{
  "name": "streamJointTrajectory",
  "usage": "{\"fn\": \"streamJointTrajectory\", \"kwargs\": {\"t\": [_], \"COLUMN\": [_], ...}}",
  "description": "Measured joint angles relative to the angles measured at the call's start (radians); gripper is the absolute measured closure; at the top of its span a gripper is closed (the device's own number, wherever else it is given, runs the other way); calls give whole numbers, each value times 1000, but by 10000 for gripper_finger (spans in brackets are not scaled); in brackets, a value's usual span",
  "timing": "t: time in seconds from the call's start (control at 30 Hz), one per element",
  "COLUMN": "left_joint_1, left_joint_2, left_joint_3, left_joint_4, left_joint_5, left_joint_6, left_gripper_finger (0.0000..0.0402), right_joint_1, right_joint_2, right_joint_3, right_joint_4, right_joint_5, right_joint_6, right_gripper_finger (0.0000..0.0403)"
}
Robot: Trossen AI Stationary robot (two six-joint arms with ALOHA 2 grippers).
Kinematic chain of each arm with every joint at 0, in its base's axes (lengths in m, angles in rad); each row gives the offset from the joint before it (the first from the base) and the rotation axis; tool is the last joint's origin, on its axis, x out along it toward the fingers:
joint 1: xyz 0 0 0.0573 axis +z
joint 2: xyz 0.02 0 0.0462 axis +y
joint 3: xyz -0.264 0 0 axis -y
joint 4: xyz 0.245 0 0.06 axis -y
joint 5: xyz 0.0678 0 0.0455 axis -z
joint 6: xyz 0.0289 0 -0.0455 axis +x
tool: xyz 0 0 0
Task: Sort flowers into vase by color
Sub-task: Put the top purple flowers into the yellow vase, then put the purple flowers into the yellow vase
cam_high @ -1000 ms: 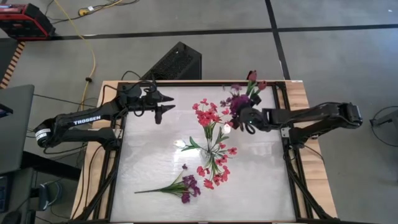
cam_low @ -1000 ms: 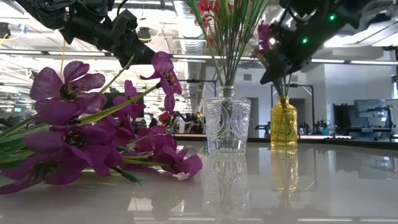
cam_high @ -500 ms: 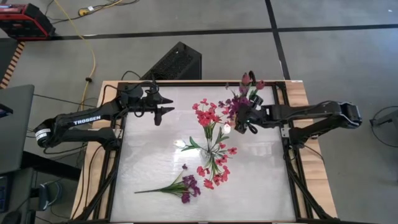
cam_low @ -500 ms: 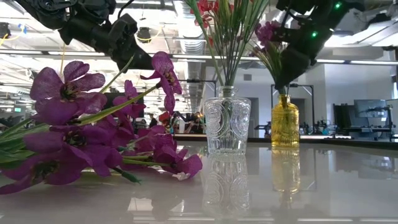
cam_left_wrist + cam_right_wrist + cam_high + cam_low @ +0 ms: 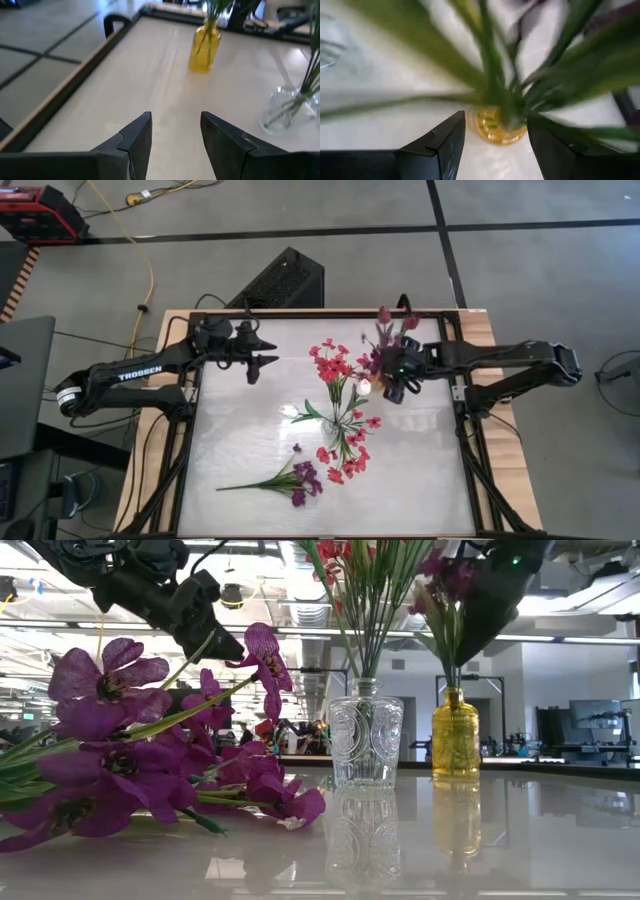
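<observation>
A yellow vase (image 5: 455,735) (image 5: 205,42) (image 5: 495,125) stands at the table's far right with purple clusters and maroon buds (image 5: 384,320) (image 5: 445,580) in it by their green stalks (image 5: 490,75). My right gripper (image 5: 395,380) (image 5: 495,145) hangs over it, open, its fingers on either side of the stalks and the vase mouth. A clear glass vase (image 5: 342,418) (image 5: 365,740) holds red-pink flowers (image 5: 335,365). A purple bunch (image 5: 295,478) (image 5: 150,760) lies flat near the front edge. My left gripper (image 5: 268,350) (image 5: 175,135) hovers open at the far left.
A whitish bud (image 5: 290,412) shows just left of the clear vase. Bare tabletop (image 5: 240,430) lies between the left arm and the vases. The table has a dark raised rim (image 5: 75,75). Beyond it are a floor with cables and a black box (image 5: 285,275).
My right gripper has moved sideways over the yellow vase. The purple and maroon bunch, leaning toward the clear vase a second ago, now stands more upright, its stalks in the yellow vase. The left gripper has sunk slightly.
</observation>
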Motion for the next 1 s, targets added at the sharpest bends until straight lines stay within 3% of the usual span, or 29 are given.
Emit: {"fn": "streamJointTrajectory", "kwargs": {"t": [0.33,0.47,0.7,0.83,1.0], "left_joint_1": [0,0,-17,-106,-325], "left_joint_2": [0,-7,-40,-40,-32], "left_joint_3": [0,0,0,0,0], "left_joint_4": [-118,-196,-290,-275,-297], "left_joint_5": [0,4,132,143,96], "left_joint_6": [-8,-8,-40,-123,-195], "left_gripper_finger": [244,244,244,244,244], "right_joint_1": [-5,-4,1,38,140], "right_joint_2": [0,0,0,0,0], "right_joint_3": [41,41,41,41,41], "right_joint_4": [-122,-163,-168,-178,-199], "right_joint_5": [-37,-103,-233,-312,-328], "right_joint_6": [30,65,93,167,247], "right_gripper_finger": [163,163,163,163,163]}}
